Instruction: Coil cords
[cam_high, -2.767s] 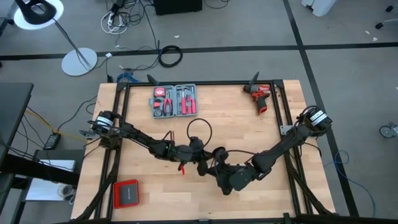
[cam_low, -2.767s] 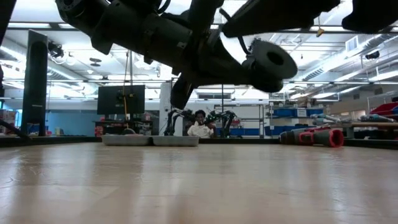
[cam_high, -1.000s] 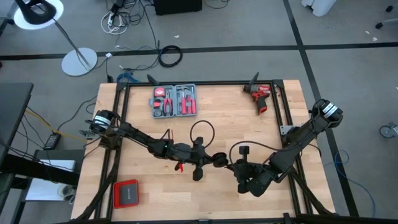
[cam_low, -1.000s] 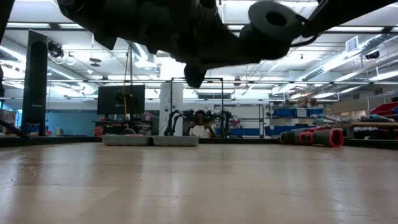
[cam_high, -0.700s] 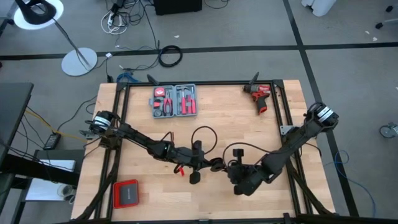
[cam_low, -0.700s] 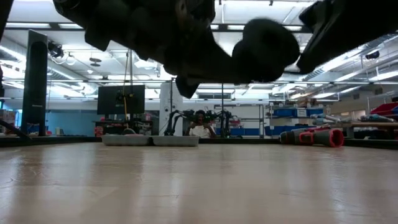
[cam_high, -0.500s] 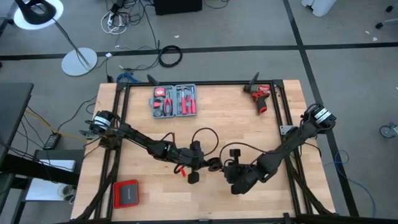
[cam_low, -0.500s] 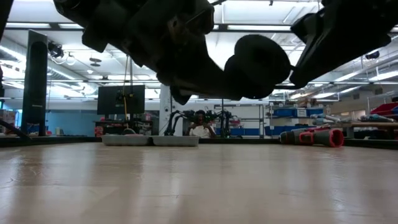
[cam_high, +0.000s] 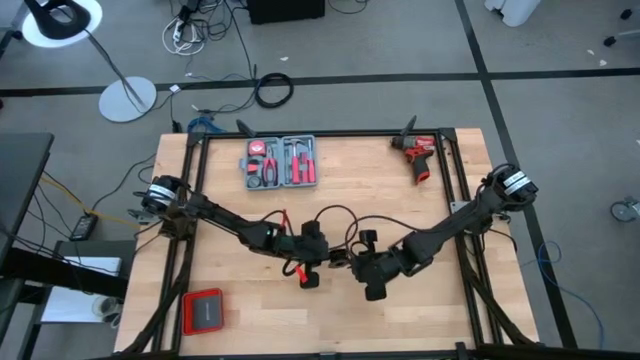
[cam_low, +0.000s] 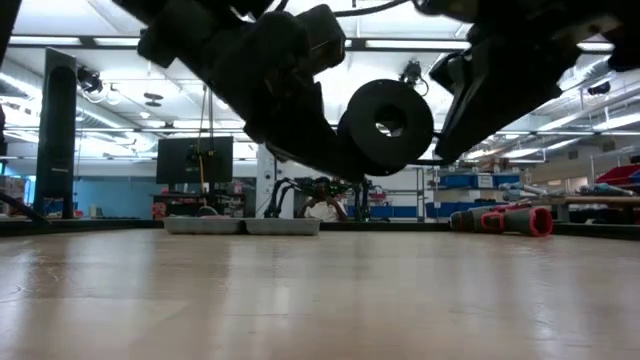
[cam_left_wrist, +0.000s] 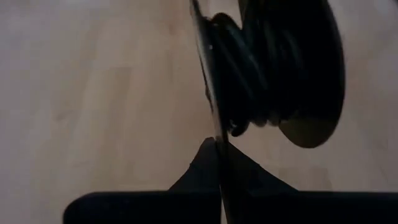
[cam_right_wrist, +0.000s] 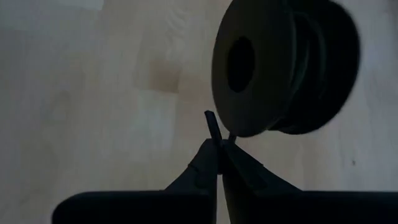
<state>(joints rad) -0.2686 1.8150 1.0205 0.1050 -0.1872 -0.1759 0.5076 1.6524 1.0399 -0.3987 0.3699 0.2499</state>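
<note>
A thin black cord is wound on a black spool, which hangs clear of the table between my two grippers. The spool also shows in the left wrist view and in the right wrist view. My left gripper comes from the table's left and is shut on the cord. My right gripper comes from the right and is shut on the cord close to the spool. My left gripper pinches a single strand of the cord between its two fingertips. The strand runs straight on from the tips along the spool's flange. The spool hangs beyond the tips, clear of the table. My right gripper pinches a short piece of the cord between its fingertips, right beside the spool's flat face. A stub sticks out past the tips. The spool is lifted clear of the table.
A grey tool case lies open at the far left. A red drill lies at the far right. A red-and-black box sits at the near left. A person sits in the room beyond the table.
My right gripper has gone toward the table's left and slightly toward the far edge, closing in on my left gripper. The spool has turned, so its holed face now shows in the low view.
</note>
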